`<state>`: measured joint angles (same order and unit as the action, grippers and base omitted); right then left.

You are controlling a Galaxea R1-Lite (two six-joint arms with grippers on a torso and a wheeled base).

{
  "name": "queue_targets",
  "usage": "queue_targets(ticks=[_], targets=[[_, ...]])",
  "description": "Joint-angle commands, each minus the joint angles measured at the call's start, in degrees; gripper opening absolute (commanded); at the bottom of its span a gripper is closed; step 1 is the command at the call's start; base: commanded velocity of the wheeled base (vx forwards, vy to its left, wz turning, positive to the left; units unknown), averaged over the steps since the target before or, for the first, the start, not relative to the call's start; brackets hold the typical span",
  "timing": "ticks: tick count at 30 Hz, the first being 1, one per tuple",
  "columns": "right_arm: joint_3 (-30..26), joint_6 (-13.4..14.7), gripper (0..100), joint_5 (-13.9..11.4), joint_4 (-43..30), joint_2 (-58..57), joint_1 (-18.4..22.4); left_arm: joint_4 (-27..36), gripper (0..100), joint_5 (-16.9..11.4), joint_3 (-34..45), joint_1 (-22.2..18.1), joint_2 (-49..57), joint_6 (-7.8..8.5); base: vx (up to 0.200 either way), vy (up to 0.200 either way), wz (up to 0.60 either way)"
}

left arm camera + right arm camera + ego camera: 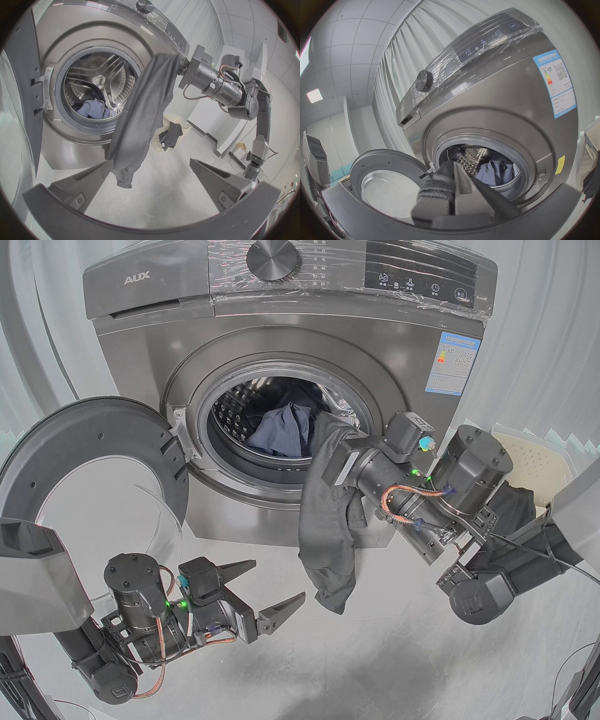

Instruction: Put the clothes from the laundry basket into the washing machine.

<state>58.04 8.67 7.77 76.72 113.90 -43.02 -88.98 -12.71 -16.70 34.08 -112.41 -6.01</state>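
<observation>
A grey washing machine [262, 321] stands with its round door [81, 446] swung open to the left. A blue garment [284, 430] lies in the drum [100, 84]. My right gripper [334, 449] is shut on a dark grey garment [328, 521] at the right of the drum opening; the cloth hangs down past the door rim toward the floor. In the right wrist view the fingers [465, 187] pinch the dark grey garment [437, 184] in front of the opening. My left gripper [265, 590] hangs open and empty low at the left, well above the floor.
A cream laundry basket [537, 465] stands right of the machine with another dark garment [509, 509] draped in it; it shows in the left wrist view as the basket [184, 123]. Bare light floor [350, 659] lies in front of the machine. White curtains hang behind.
</observation>
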Motion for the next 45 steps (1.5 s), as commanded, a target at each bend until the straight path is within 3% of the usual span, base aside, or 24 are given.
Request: queue_targets(ticks=[1,9,15,26,31,45], targets=[[2.61,-0.14,0,0.14,-1.74,0.62,-1.1,-0.14,100,-0.03,-0.44,0.9,-2.29,-0.05,0.0,0.0,0.0],[8.23,-0.05,0,0.85,-2.01,0.71,-1.19,-0.14,100,0.06,-5.8,0.81,-10.64,0.47,0.0,0.0,0.0],[8.14,0.12,0,1.02,-1.48,1.42,-2.24,-0.23,100,0.15,-12.04,0.54,-15.03,0.38,0.0,0.0,0.0],[8.05,0.21,0,1.02,-0.6,1.68,-4.0,-0.05,100,3.49,-23.2,-2.27,-22.5,0.21,0.0,0.0,0.0],[8.05,0.21,0,1.55,-0.6,1.77,-4.53,-0.05,100,3.57,-27.77,-3.15,-24.96,-0.05,0.0,0.0,0.0],[8.05,0.39,0,2.08,-0.6,2.21,-4.62,-0.05,100,3.75,-30.41,-2.09,-26.02,-0.14,0.0,0.0,0.0]])
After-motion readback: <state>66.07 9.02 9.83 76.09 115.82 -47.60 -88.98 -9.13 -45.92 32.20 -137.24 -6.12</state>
